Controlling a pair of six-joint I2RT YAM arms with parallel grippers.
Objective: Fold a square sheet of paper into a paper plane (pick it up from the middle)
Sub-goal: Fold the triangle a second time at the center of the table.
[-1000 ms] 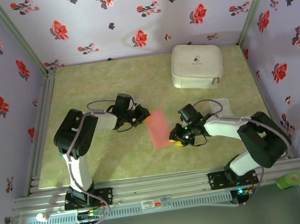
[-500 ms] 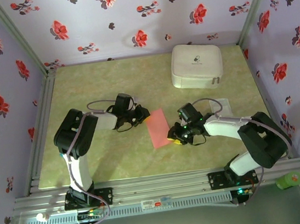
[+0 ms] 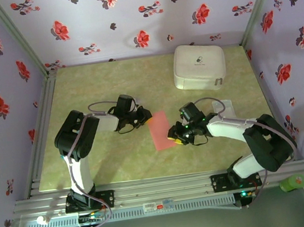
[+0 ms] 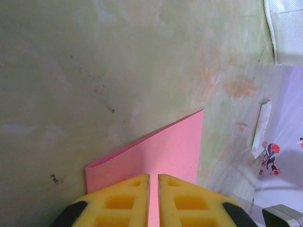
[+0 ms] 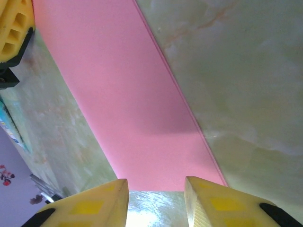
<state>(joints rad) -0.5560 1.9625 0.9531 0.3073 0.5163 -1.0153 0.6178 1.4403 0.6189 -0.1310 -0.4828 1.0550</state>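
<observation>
Salmon-pink paper lies as a long narrow strip around the middle of the table (image 3: 109,85), slanting from its far end toward the near edge. This sheet of paper (image 3: 159,130) looks doubled over. The left wrist view shows a raised lip along one side, and the right wrist view shows a thin second edge along one long side. How well the layers match cannot be made out. From above, the strip's far left corner is at the left claw (image 3: 145,116). In the wrist view, the yellow pads (image 4: 128,203) of that claw stand together with only a slit between them, and the paper shows through the slit, so the claw is over the sheet, not clamped on it. The right claw (image 5: 156,189) sits at the strip's near end with its fingers apart. Bare table shows in the gap between them, and the paper's short edge lies just ahead of the tips. Whether either tip touches the paper cannot be told. From above, the near right corner of the strip is covered by that claw. A white rounded case (image 3: 199,65) rests near the table's far right corner, well apart from the paper. Its small printed mark is too blurred to read.
</observation>
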